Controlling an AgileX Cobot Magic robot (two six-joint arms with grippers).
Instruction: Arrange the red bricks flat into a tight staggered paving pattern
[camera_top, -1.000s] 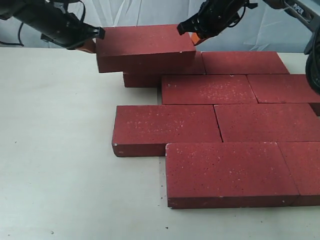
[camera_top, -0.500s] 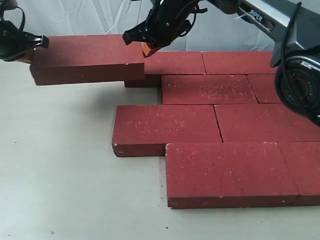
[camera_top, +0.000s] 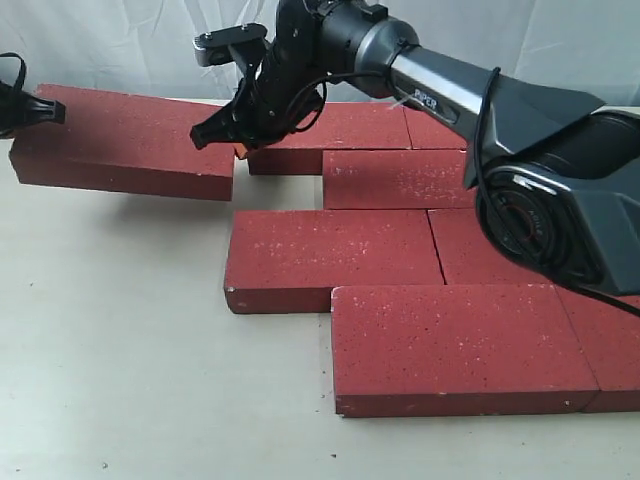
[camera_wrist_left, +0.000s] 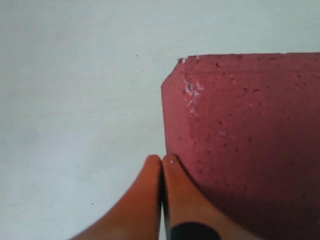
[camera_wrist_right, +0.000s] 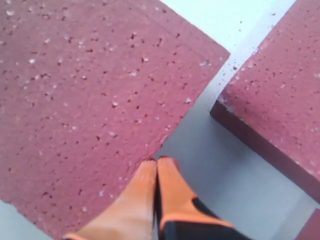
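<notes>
One red brick hangs slightly tilted at the left, just above the table, pinched lengthwise between my two grippers. My left gripper is shut, fingertips together, and presses on the brick's left end. My right gripper is also shut and pushes against the right end. Neither holds anything between its fingers. Several other red bricks lie flat in staggered rows: a back-row brick, a second-row brick, a third-row brick and a front brick.
The right arm reaches across the back rows from the right. A laid brick's corner sits close to the right fingertips. Pale table lies to the left and in front of the paving. A white backdrop stands behind.
Both arms carried the brick leftward off the top of the back row, and it now sits lower, left of the laid pattern. Both grippers stayed shut.
</notes>
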